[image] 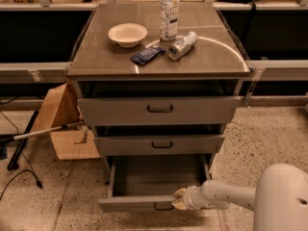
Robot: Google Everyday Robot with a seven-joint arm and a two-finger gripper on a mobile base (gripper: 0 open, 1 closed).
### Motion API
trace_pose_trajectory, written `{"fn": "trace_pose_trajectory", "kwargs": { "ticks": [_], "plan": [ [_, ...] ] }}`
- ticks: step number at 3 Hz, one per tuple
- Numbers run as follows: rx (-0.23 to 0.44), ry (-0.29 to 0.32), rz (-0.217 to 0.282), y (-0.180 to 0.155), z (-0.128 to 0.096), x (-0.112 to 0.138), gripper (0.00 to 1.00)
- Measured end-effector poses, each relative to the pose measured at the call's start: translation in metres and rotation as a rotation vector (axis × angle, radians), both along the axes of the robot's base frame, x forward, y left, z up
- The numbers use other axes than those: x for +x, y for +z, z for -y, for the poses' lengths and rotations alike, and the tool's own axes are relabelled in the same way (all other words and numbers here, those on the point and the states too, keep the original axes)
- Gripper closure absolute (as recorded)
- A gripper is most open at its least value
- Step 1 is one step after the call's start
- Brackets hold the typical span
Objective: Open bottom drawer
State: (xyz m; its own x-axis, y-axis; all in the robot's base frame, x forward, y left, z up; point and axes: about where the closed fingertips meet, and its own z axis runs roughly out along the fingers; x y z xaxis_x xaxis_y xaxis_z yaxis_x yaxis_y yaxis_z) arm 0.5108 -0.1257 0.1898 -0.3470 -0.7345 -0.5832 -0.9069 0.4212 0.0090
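Observation:
The bottom drawer (pixel 134 203) of the grey metal cabinet is pulled far out, and its plain grey tray (pixel 159 176) shows and holds nothing. Its small black loop handle (pixel 163 207) is on the narrow front panel. My gripper (pixel 177 200) comes in from the right on a white arm and sits at the front panel's top edge, just right of the handle. The middle drawer (pixel 159 144) and the top drawer (pixel 160 109) above are each slightly out.
On the cabinet top (pixel 101 57) are a white bowl (pixel 127 34), a water bottle (pixel 168 13), a lying can (pixel 182 45) and a dark blue packet (pixel 147 55). A cardboard box (pixel 62 124) and a long tool (pixel 36 134) stand at the cabinet's left. The floor is speckled.

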Motion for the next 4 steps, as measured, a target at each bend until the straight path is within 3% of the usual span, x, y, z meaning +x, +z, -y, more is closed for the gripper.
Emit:
{"fn": "trace_pose_trajectory", "kwargs": {
  "ticks": [2, 4],
  "plan": [
    [0.007, 0.011, -0.018, 0.001, 0.001, -0.025, 1.0],
    [0.011, 0.024, -0.019, 0.004, -0.001, -0.034, 1.0]
  ]
}}
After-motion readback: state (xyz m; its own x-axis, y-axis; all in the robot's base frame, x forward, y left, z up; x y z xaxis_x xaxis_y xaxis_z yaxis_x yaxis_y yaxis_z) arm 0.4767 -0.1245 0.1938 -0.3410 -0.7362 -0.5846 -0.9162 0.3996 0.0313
